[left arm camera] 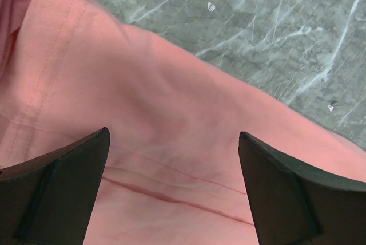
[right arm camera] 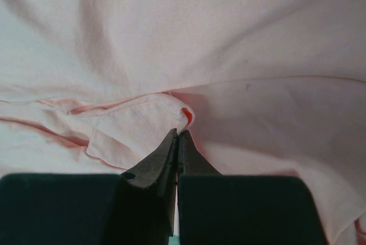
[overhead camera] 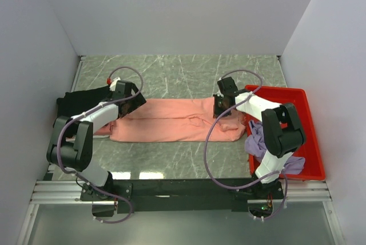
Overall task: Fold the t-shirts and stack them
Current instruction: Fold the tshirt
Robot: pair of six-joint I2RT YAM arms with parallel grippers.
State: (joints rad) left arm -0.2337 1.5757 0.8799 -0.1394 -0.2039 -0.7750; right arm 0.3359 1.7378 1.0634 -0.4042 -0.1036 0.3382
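Observation:
The salmon-pink t-shirt (overhead camera: pixel 177 120) lies folded into a long strip across the middle of the table. My left gripper (overhead camera: pixel 129 103) is open just above its left end, with both fingers spread over the cloth (left arm camera: pixel 171 85). My right gripper (overhead camera: pixel 220 107) is at the strip's right end, shut on a small raised fold of the salmon-pink cloth (right arm camera: pixel 186 116). The black t-shirt (overhead camera: pixel 80 101) lies at the far left under my left arm. The lavender-purple t-shirt (overhead camera: pixel 258 139) is bunched in the red tray (overhead camera: pixel 303 125). A darker pink cloth (left arm camera: pixel 12 4) shows beside the salmon shirt.
The red tray stands at the right edge, close under my right arm. White walls close the table on the left, back and right. Green marble table (overhead camera: pixel 183 76) shows behind the shirt and along the front (overhead camera: pixel 171 159).

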